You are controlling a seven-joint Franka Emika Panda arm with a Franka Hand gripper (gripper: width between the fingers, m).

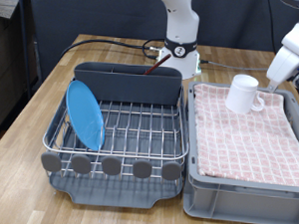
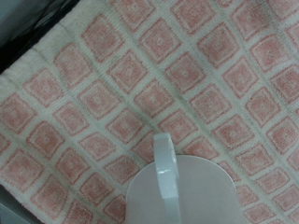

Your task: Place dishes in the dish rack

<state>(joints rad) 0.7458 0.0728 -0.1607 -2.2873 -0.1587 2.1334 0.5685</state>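
Observation:
The dish rack [image 1: 139,127] stands at the exterior view's left. The light-blue plate [image 1: 86,114] stands on edge in its wire grid at the left side. The reddish-brown wooden spoon [image 1: 152,64] pokes out of the tall grey back compartment. The white mug [image 1: 244,93] stands upside down on the pink checked cloth [image 1: 253,136] in the grey crate at the right. The gripper [image 1: 275,84] hangs just right of the mug, apart from it. In the wrist view the mug [image 2: 177,191] and its handle show from above on the cloth [image 2: 112,84]; no fingers show there.
The grey crate [image 1: 241,196] sits close against the rack's right side. The robot's white base [image 1: 180,54] stands behind the rack, with cables [image 1: 113,41] lying on the wooden table [image 1: 30,97]. The table's left edge is near the rack.

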